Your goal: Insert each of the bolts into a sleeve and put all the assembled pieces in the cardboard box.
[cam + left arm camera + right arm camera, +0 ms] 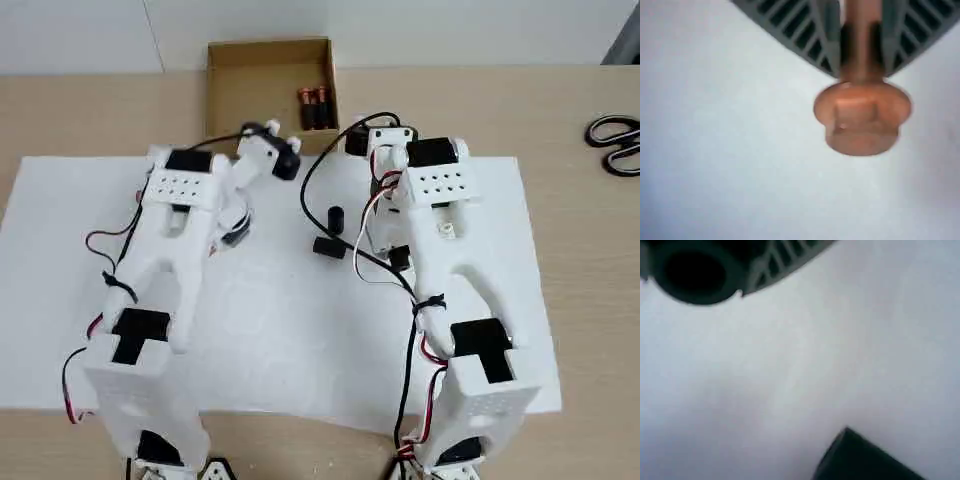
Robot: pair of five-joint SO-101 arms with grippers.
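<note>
Orange bolt (pixel 862 117) clamped by its shank in left gripper (pixel 862 67).

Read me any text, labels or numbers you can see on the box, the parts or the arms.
No readable text anywhere.
cardboard box: plain, no print visible.
bolt in the left end effector: no markings.
black sleeve: no markings.
scissors: too small to tell.
</note>
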